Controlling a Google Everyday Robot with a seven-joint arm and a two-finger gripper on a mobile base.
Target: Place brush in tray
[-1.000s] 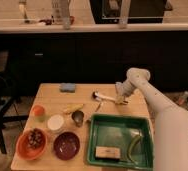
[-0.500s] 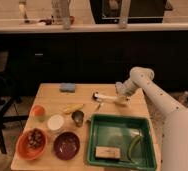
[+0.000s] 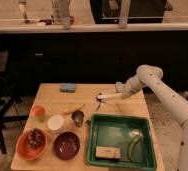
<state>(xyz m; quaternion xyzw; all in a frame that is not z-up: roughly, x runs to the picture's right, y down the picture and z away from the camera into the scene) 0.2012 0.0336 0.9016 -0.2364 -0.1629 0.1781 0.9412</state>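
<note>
One claw (image 3: 120,92) is all you have, and it sits above the far right part of the tabletop (image 3: 49,96), at the end of the white arm (image 3: 159,90) that comes in from the right. Its fingers are closed down tight on one end of the brush (image 3: 108,95). The brush's white handle sticks out to the left, roughly level, with its far tip over the wood just beyond the tray's back rim. You cannot tell from this view whether the brush clears the tabletop or touches it. The tray (image 3: 116,134) lies nearer the camera than the claw, at the front right of the tabletop. In it you can see a tan block (image 3: 104,152) towards the front and a curved green-yellow strip (image 3: 133,147) along the right side. A thin metallic utensil (image 3: 97,106) lies just off the tray's back left corner. To the left stand a small dark cup (image 3: 78,117), a yellow item (image 3: 72,108), a white round container (image 3: 55,122) and a small orange cup (image 3: 38,110). A dark-red bowl (image 3: 67,145) and an orange bowl (image 3: 31,144) sit at the front left, and a blue sponge (image 3: 68,87) is at the back.
</note>
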